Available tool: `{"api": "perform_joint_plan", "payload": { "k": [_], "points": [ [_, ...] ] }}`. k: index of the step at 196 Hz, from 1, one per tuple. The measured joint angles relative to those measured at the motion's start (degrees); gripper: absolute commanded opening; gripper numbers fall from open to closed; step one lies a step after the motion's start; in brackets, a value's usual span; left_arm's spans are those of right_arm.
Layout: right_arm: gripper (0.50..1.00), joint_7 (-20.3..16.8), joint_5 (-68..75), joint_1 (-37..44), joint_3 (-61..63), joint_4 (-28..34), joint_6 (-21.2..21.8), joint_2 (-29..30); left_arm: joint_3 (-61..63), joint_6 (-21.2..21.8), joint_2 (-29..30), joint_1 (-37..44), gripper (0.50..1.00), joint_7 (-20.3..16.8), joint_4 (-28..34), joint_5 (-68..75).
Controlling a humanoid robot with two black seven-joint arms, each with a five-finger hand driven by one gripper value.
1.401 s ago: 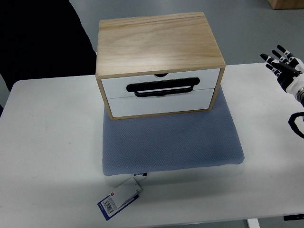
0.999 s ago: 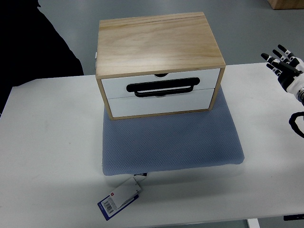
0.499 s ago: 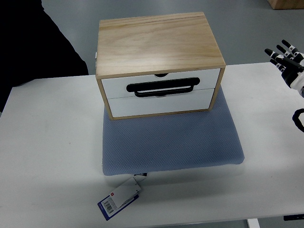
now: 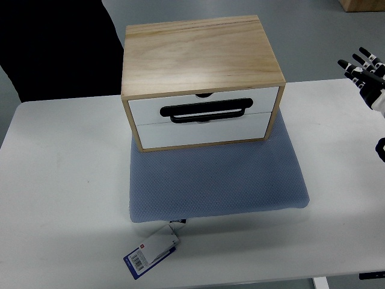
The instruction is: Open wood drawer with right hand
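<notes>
Wood drawer box (image 4: pixel 201 60) sits at back-centre of table (image 4: pixel 60 198), on rear of blue mat (image 4: pixel 219 180); both drawers shut, black handle (image 4: pixel 206 110) on upper front. R hand (image 4: pixel 368 75) at far right edge, fingers spread, holding nothing, well apart from handle. Risks: long reach w/ poor hook on the slim handle; box may slide on mat instead of drawer opening. L hand not in view.

The right hand (image 4: pixel 368 75) is hovering at the upper right edge of the frame, its dark-tipped fingers (image 4: pixel 360 65) spreading apart and pointing up-left, gripping nothing.
</notes>
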Motion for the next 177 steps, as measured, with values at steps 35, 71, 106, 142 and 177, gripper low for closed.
{"api": "perform_joint_plan", "payload": {
  "k": [35, 71, 106, 142, 177],
  "points": [
    [0.930, 0.0, 0.1, 0.2, -0.8, 0.0, 0.1, -2.1, 0.0, 0.0, 0.0, 0.0, 1.000, 0.0, 0.0, 0.0],
    [0.930, 0.3, 3.1, 3.6, -6.3, 0.0, 0.2, -8.2, 0.0, 0.0, 0.0, 0.0, 1.000, 0.0, 0.0, 0.0],
    [0.930, 0.9, 15.3, 10.2, -17.3, 0.5, 0.2, -17.0, 0.0, 0.0, 0.0, 0.0, 1.000, 0.0, 0.0, 0.0],
    [0.928, 2.4, 20.8, 20.4, -28.5, 2.3, 3.8, -24.0, 0.0, 0.0, 0.0, 0.0, 1.000, 0.0, 0.0, 0.0],
    [0.928, 2.9, 22.8, 34.4, -40.6, 6.1, 9.8, -30.1, 0.0, 0.0, 0.0, 0.0, 1.000, 0.0, 0.0, 0.0]
  ]
}}
